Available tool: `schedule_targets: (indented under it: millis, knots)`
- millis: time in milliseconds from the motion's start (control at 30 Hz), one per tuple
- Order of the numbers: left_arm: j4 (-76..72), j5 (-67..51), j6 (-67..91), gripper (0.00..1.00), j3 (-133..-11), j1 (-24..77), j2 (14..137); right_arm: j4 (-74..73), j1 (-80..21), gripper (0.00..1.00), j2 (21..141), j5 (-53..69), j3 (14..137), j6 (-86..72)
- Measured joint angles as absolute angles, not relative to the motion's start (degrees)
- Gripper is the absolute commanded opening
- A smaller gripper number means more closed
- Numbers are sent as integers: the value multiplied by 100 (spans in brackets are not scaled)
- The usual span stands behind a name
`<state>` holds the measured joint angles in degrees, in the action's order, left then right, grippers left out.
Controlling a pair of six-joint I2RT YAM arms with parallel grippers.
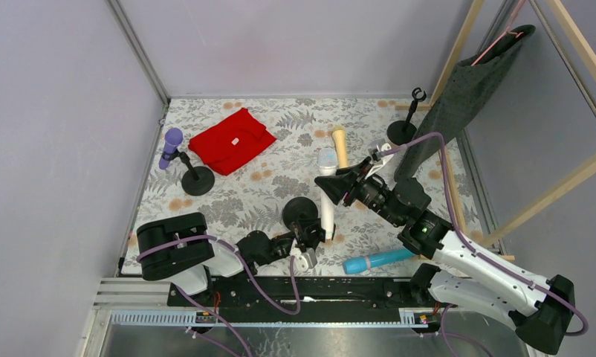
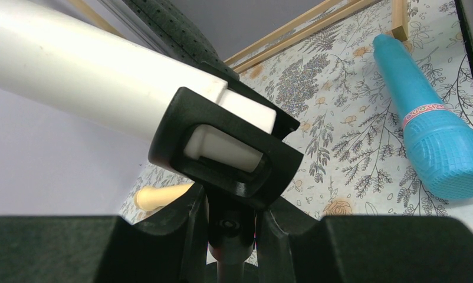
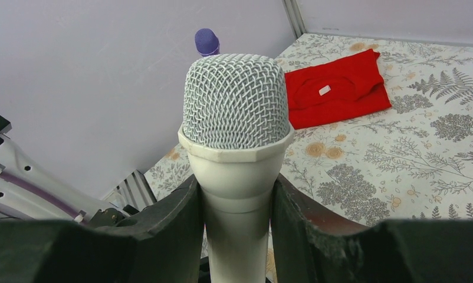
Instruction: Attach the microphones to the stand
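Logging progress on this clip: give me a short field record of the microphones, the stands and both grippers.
white microphone: tail in the clip of the middle stand
purple microphone: on the left stand
cream microphone: lying on the table
blue microphone: lying on the table
far stand: empty
left gripper: shut on the middle stand
right gripper: shut on the white microphone
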<state>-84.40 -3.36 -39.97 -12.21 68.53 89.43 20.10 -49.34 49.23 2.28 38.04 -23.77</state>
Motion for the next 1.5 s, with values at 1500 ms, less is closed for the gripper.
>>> schedule_targets:
  millis: [1500]
  knots:
    - [-8709,-174,-3785,0,-1181,6853,9085,2521,-5441,0,4654,-353,3131,-2421]
